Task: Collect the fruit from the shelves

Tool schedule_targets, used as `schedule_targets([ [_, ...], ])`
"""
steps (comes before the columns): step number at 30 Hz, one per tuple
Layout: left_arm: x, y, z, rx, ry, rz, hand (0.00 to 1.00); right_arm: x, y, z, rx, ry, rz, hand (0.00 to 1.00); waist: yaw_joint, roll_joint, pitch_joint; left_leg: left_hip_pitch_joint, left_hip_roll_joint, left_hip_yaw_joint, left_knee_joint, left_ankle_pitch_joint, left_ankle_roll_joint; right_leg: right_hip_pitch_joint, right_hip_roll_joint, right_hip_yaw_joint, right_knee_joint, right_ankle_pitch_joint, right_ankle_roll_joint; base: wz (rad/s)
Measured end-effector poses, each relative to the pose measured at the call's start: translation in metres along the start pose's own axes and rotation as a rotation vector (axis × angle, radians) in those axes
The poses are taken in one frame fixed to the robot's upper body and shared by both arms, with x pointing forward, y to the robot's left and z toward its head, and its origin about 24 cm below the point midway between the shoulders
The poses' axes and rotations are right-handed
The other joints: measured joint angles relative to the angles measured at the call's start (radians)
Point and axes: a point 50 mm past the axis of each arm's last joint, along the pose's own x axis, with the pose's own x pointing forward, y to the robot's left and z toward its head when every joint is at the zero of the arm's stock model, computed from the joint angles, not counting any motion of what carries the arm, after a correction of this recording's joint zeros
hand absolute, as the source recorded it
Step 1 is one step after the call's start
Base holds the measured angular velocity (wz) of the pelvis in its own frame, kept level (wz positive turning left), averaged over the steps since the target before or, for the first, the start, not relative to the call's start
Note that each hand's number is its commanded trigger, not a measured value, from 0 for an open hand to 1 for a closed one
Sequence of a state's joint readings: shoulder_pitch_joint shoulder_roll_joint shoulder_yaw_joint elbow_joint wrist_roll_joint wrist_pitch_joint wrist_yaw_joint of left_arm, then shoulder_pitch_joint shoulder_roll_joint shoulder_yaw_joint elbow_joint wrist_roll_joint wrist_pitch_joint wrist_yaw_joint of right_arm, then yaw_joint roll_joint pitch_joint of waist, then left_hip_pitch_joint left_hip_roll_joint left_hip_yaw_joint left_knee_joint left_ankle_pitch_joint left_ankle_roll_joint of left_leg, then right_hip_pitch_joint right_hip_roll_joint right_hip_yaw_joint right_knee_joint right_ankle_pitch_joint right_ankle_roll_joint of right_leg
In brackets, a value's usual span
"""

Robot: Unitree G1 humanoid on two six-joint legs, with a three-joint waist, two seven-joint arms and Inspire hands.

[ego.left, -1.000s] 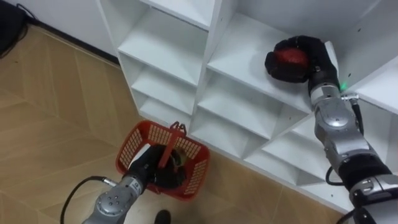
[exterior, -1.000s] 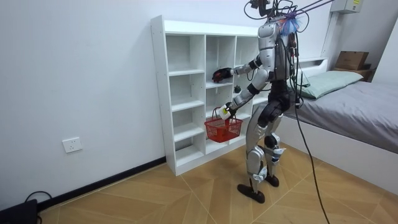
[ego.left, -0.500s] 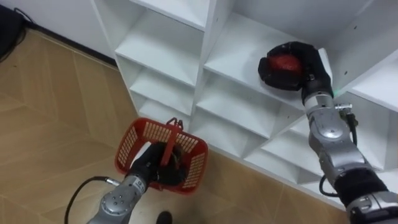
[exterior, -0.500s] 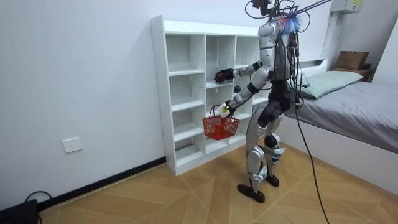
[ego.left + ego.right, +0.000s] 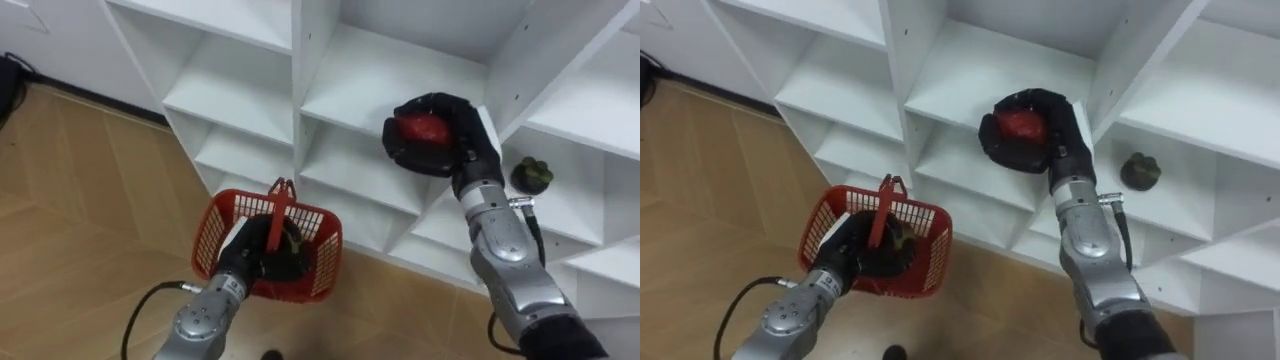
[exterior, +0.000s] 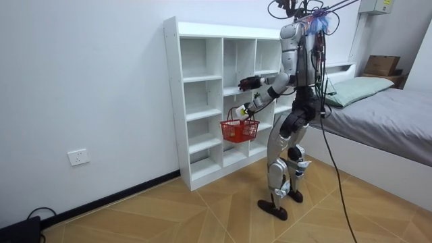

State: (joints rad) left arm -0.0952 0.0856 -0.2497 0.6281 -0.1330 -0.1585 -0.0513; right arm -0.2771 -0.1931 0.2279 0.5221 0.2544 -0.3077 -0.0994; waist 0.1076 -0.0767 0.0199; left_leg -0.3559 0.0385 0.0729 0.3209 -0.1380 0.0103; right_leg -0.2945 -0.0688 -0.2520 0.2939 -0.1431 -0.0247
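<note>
closet (image 5: 365,75): right robot hand (image 5: 462,138) around fruit (image 5: 420,127)

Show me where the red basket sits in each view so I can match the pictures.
Left eye view: red basket at lower centre, its handle in the left hand.
Right eye view: the basket at lower left of centre.
Room view: the basket at mid-frame, against the shelves.
Shared landmark: the white closet, with the right hand holding a red fruit above the basket.
</note>
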Motion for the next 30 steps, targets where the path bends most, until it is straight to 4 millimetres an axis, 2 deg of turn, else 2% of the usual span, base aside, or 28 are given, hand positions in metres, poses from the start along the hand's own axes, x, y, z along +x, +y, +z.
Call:
schedule_targets([
  [4,0.001,-0.004,0.003,-0.047,-0.025,0.002,1.0,-0.008,0.014,-0.002,0.048,-0.003,0.075,1.0,-0.025,0.007,0.0023,-0.003,0.0,0.006,-0.002,0.0,0.0,-0.005,-0.001,0.002,-0.001,0.0,0.0,-0.03],
  [7,0.002,-0.009,0.004,-0.098,-0.042,-0.01,1.0,-0.019,0.019,-0.017,0.049,0.064,0.119,1.0,-0.023,0.015,0.0033,-0.015,0.0,0.008,-0.004,0.0,0.0,-0.023,-0.001,0.005,0.001,0.0,0.001,-0.01],
  [9,0.002,-0.012,0.004,-0.129,-0.044,-0.017,1.0,-0.025,0.023,-0.024,0.053,0.102,0.141,1.0,-0.023,0.023,0.0077,-0.019,0.0,0.01,-0.004,0.0,0.0,-0.029,-0.001,0.008,0.003,0.0,0.0,-0.07],
  [13,0.001,-0.015,0.009,-0.172,-0.068,-0.028,1.0,-0.028,0.03,-0.028,0.06,0.122,0.18,1.0,-0.025,0.03,0.0067,-0.027,0.001,0.034,-0.013,0.0,0.0,-0.058,-0.002,0.03,0.016,0.0,0.001,-0.16],
  [17,0.002,-0.019,0.013,-0.173,-0.085,-0.059,1.0,-0.028,0.03,-0.028,0.062,0.121,0.18,1.0,-0.041,0.03,0.0064,-0.028,0.001,0.034,-0.013,0.0,0.0,-0.059,-0.002,0.033,0.015,-0.001,0.001,0.0],
  [22,0.002,-0.019,0.015,-0.194,-0.098,-0.074,1.0,-0.033,0.032,-0.025,0.073,0.105,0.185,1.0,-0.045,0.032,0.0053,-0.034,0.003,0.037,-0.007,0.0,0.0,-0.064,0.001,0.038,0.017,0.0,0.001,-0.01],
  [30,0.001,-0.027,0.022,-0.346,-0.134,-0.131,1.0,-0.038,0.035,-0.028,0.076,0.117,0.212,1.0,-0.046,0.044,0.001,-0.041,0.005,0.038,0.007,0.0,0.001,-0.074,0.003,0.049,0.03,0.001,0.0,0.0],
])
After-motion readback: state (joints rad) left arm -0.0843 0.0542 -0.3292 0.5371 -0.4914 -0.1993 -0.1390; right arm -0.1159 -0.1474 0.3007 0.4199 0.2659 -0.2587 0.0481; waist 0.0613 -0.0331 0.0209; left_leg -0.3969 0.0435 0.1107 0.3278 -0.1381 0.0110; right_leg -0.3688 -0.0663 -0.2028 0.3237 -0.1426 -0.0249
